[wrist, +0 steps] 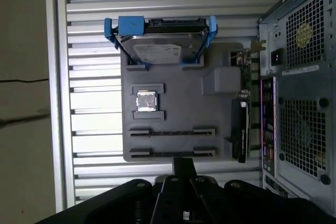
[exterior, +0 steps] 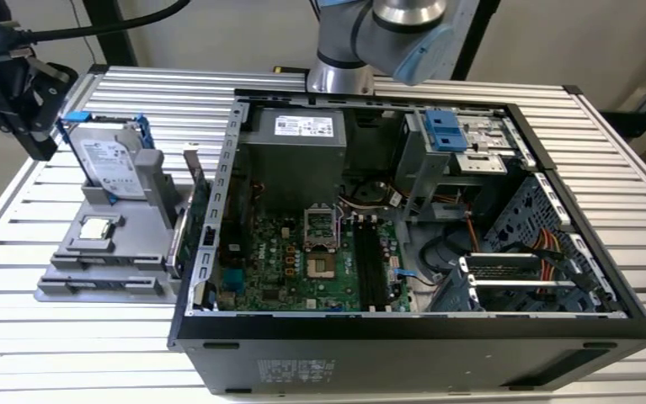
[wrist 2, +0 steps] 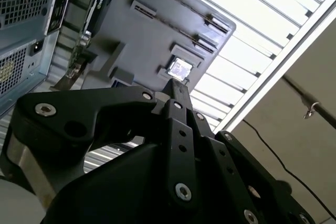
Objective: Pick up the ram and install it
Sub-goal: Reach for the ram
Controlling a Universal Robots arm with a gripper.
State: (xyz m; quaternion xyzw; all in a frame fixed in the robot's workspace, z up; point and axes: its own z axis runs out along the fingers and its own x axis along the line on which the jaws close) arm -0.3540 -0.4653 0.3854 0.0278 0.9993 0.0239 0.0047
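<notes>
Plainly a robotics lab or test cell, not a home or office. Built around a table (exterior: pixel 165 93) of ribbed aluminium profiles, with an industrial robot arm (exterior: pixel 339 50) standing at one edge and a black end effector (exterior: pixel 42 150) hanging over it. Furnished with an opened desktop computer case (exterior: pixel 413 358), a grey parts fixture (exterior: pixel 76 290), bare walls (exterior: pixel 244 34) and loose black cable (exterior: pixel 109 29).

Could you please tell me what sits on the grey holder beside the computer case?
A hard drive in a blue frame and a silver chip sit on the grey holder; anything beneath the drive is covered.
</notes>
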